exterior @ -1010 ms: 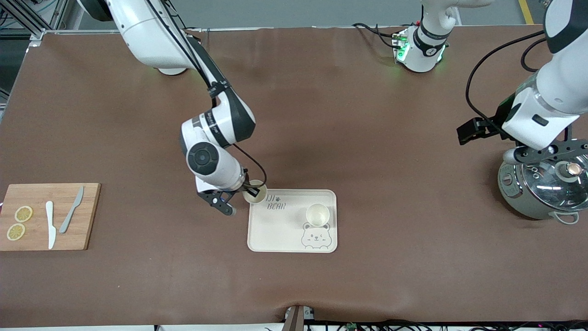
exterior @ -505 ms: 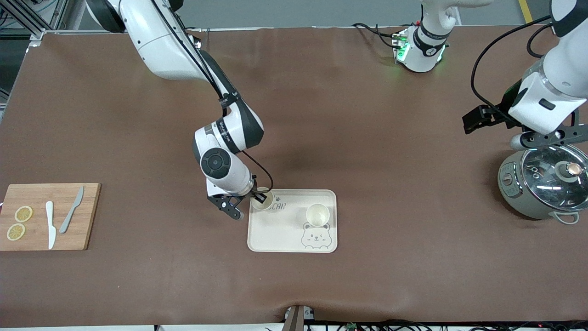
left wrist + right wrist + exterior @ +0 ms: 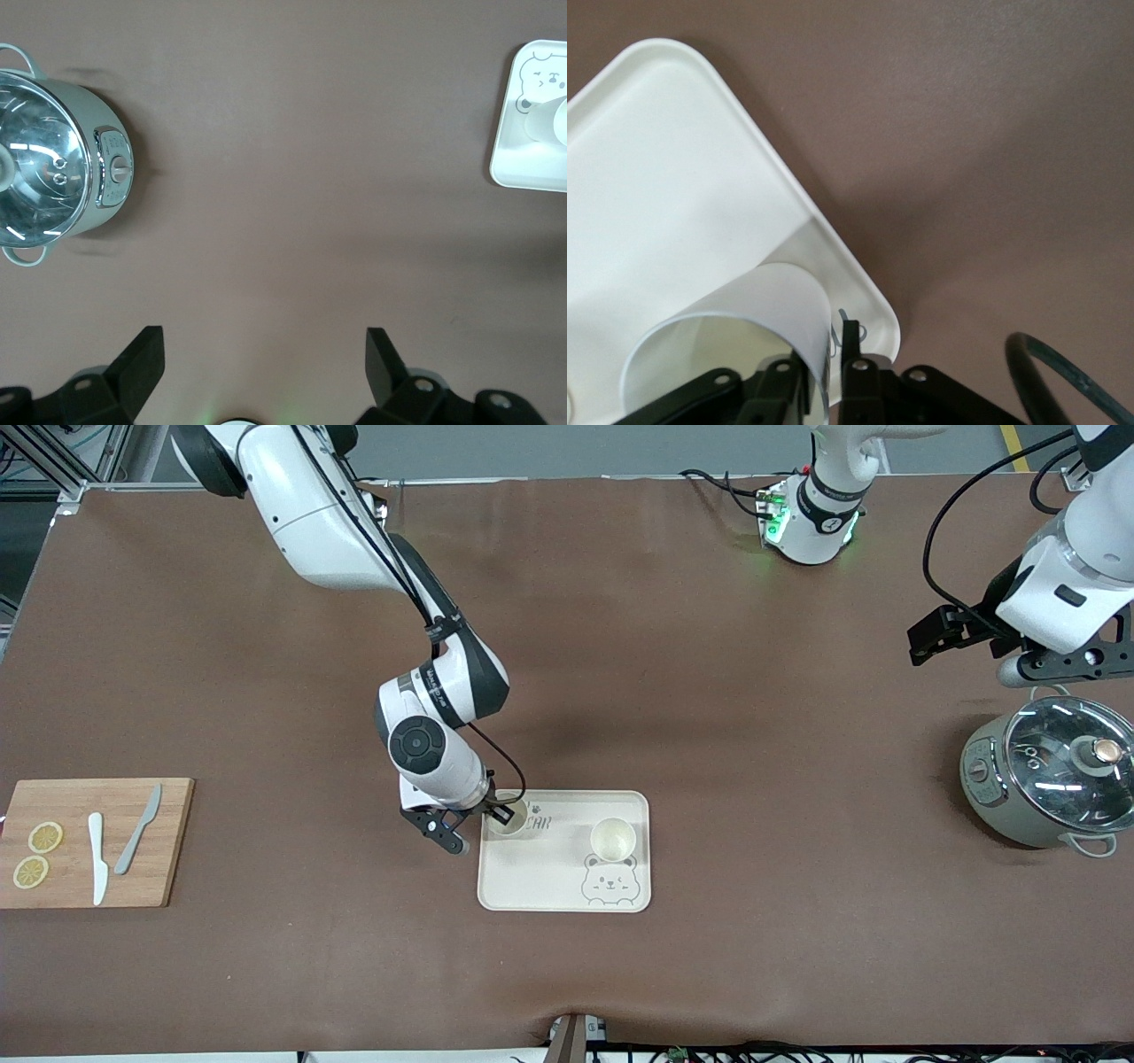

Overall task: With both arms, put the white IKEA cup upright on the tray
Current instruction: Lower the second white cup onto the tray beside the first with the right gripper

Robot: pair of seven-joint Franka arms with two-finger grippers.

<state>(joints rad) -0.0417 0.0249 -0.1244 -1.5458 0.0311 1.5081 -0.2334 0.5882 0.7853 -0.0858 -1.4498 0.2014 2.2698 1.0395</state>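
Observation:
The cream tray (image 3: 549, 872) with the bear drawing lies mid-table. My right gripper (image 3: 498, 815) is opening around the wall of a white cup (image 3: 509, 822), one finger inside and one outside. It is letting go of the cup, which stands upright on the tray corner by the lettering. The right wrist view shows this cup (image 3: 744, 323) between the jaws of the right gripper (image 3: 824, 372), on the tray (image 3: 664, 186). A second white cup (image 3: 613, 839) stands upright on the tray by the bear's head. My left gripper (image 3: 1059, 662) hangs open and empty above the table near the pot; its fingers (image 3: 142, 363) are spread wide.
A grey-green pot (image 3: 1050, 779) with a glass lid stands at the left arm's end and also shows in the left wrist view (image 3: 53, 168). A wooden cutting board (image 3: 168, 841) with two knives and lemon slices lies at the right arm's end.
My right gripper has lowered the white cup onto the tray's corner. My left gripper has moved toward its own base.

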